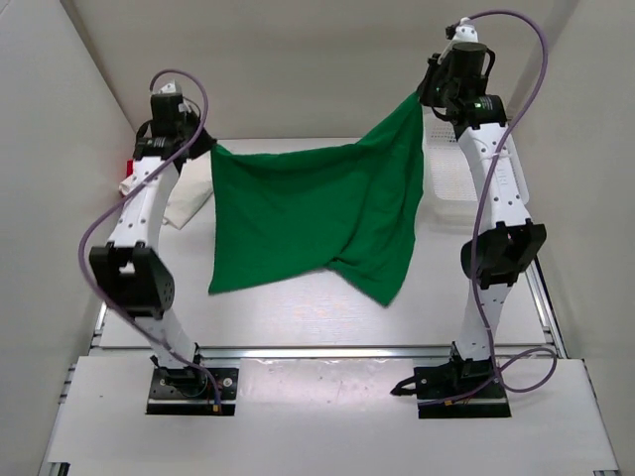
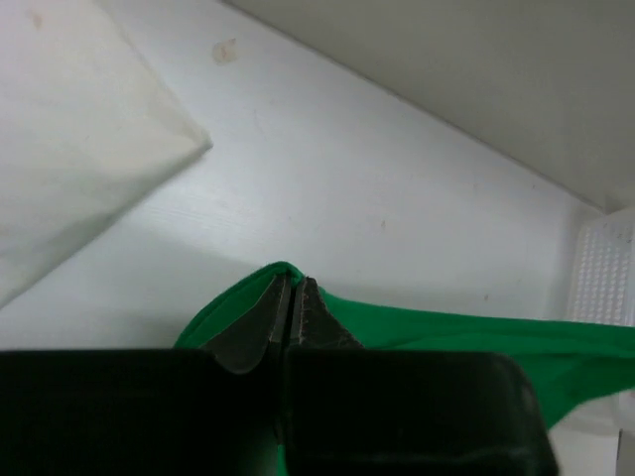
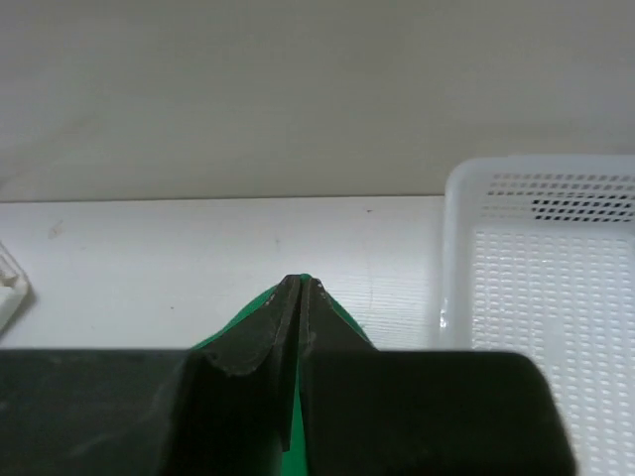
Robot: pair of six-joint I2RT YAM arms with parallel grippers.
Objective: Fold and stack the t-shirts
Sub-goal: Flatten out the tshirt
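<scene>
A green t-shirt (image 1: 317, 213) hangs in the air between both arms, spread wide, its lower right part drooping in a fold toward the table. My left gripper (image 1: 208, 147) is shut on its upper left corner; the wrist view shows the closed gripper (image 2: 295, 283) with green cloth (image 2: 446, 332) around it. My right gripper (image 1: 422, 94) is shut on the upper right corner, held higher; its wrist view shows the closed gripper (image 3: 301, 286) pinching green cloth (image 3: 342, 319). A folded white t-shirt (image 1: 189, 198) lies on the table at the left, also in the left wrist view (image 2: 69, 149).
A white perforated basket (image 1: 458, 178) stands at the back right, also in the right wrist view (image 3: 556, 268). A small red and white object (image 1: 129, 178) sits by the left wall. White walls enclose the table (image 1: 298, 307) on three sides.
</scene>
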